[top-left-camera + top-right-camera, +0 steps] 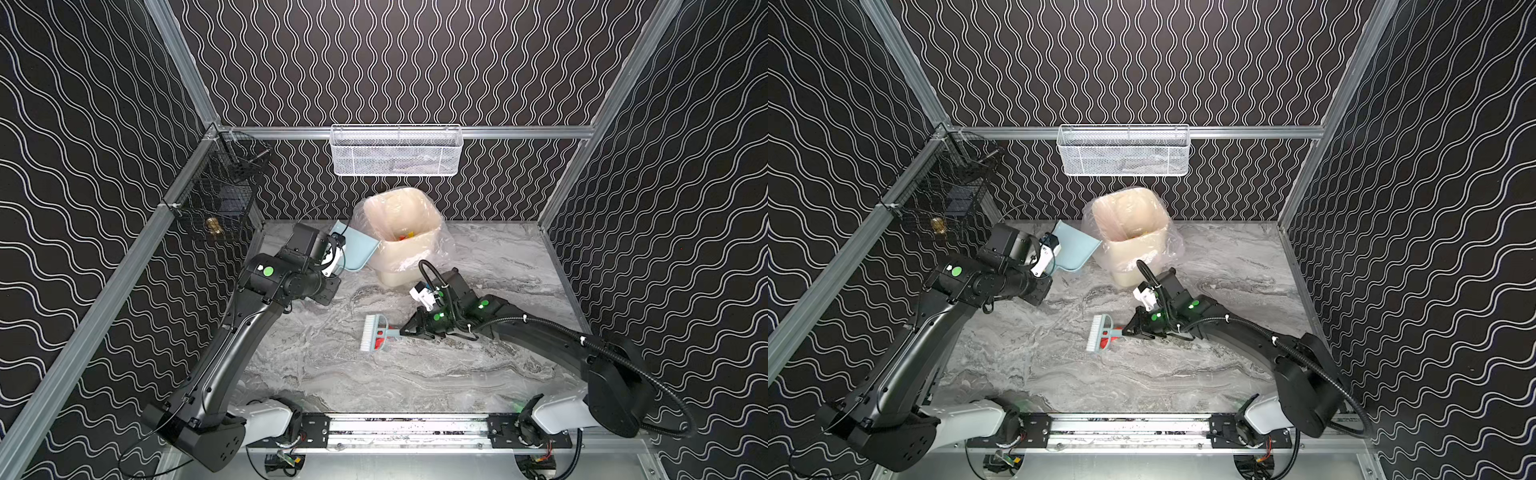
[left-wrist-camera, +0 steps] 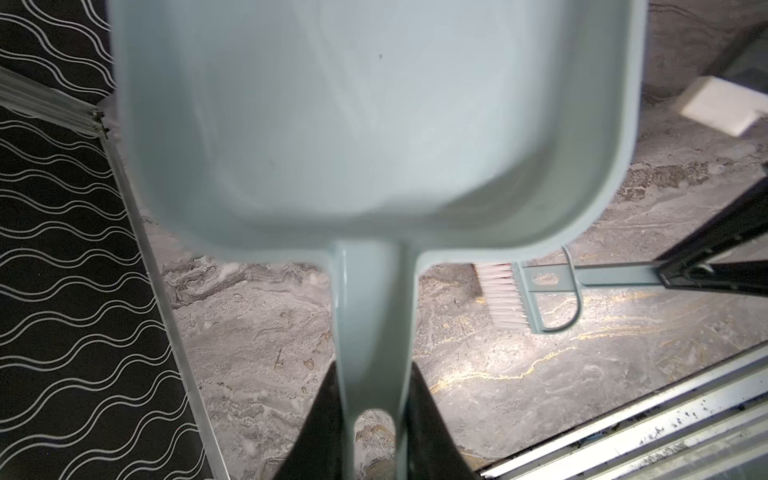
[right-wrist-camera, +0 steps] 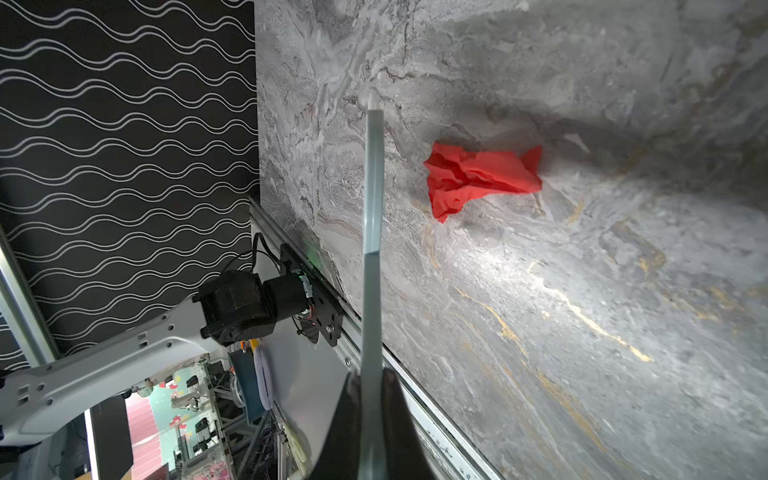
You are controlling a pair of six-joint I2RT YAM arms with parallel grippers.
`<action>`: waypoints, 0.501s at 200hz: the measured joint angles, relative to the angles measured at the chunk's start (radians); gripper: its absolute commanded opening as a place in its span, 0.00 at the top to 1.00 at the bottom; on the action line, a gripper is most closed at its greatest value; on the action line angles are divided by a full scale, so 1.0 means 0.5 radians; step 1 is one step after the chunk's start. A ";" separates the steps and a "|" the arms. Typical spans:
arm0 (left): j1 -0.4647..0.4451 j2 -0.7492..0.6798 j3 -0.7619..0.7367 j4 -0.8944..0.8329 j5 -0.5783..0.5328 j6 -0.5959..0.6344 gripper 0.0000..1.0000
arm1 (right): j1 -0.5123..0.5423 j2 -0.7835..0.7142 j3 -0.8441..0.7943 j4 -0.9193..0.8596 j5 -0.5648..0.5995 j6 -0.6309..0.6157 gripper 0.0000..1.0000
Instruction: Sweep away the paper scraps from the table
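**A:** Where is the paper?

**B:** One red scrap lies on the marble surface, roughly mid-way across. In both top views it sits just on the near side of the brush handle, tucked behind the head, on the handle side and not the bristle side. The white bristles face left. I cannot tell whether the scrap touches the head. In the right wrist view it is clear of the handle.

**A:** Any other pieces?

**B:** A few coloured scraps, yellow and red, show inside the lined bin at the far middle.

**A:** And the right jaws?

**B:** They are pressed together on the end of the brush handle, low over the surface, and the brush points left.

**A:** The left jaws?

**B:** They pinch the handle of the pale blue dustpan. The pan is at the far left, just beside the bin's left side, with its open edge towards the far wall. In the left wrist view the pan has nothing in it.
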 measured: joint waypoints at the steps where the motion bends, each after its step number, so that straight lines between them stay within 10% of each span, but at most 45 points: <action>1: -0.005 -0.001 -0.002 -0.001 0.000 -0.001 1.00 | -0.002 0.008 0.005 -0.002 0.000 -0.005 1.00; 100: -0.325 -0.072 -0.150 -0.066 -0.026 -0.115 1.00 | -0.212 0.112 0.014 -0.265 0.018 -0.257 1.00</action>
